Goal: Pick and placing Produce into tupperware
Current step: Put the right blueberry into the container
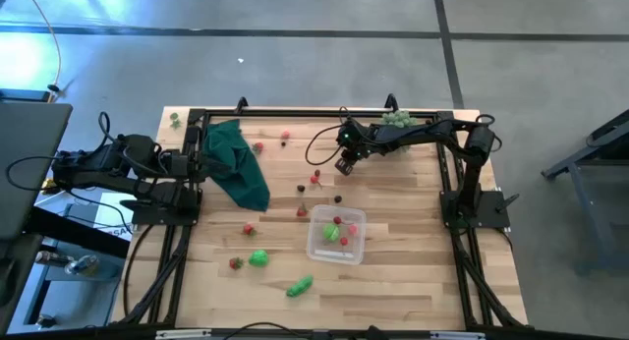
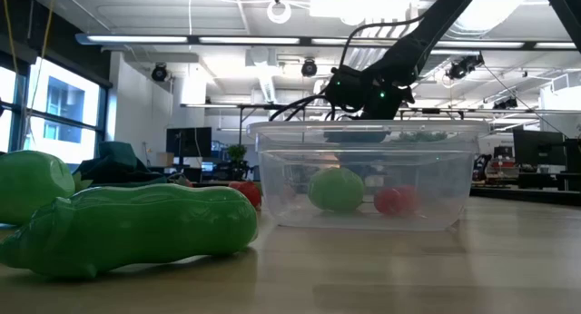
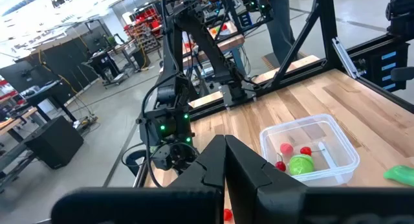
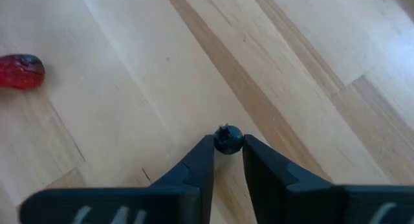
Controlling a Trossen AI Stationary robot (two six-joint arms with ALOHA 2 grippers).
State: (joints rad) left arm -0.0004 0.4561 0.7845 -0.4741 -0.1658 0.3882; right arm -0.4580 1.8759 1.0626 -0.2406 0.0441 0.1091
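Overhead, the right gripper (image 1: 345,167) reaches over the far middle of the wooden table (image 1: 413,281). In the right wrist view its two dark fingers (image 4: 194,169) stand narrow, one on each side of a small dark berry (image 4: 228,139) at their tips; the berry appears to touch both, though whether it is lifted off the wood cannot be told. A red piece (image 4: 21,71) lies apart from it on the boards.

The clear tupperware (image 1: 336,235) sits near the table's centre, toward the near edge, well apart from the right gripper. It holds a round green piece (image 2: 336,189) and a red piece (image 2: 394,201), among others.

More produce is scattered loose: small red and dark berries (image 1: 316,179) between the gripper and the container, a green round piece (image 1: 258,258) and a green pod (image 1: 300,286) nearer the front edge. A dark green cloth (image 1: 236,163) lies at the table's left side, and a pale green spiky plant (image 1: 397,117) at the far edge.

The left gripper (image 3: 224,160) waits at the left side of the table, fingers pressed together and empty.
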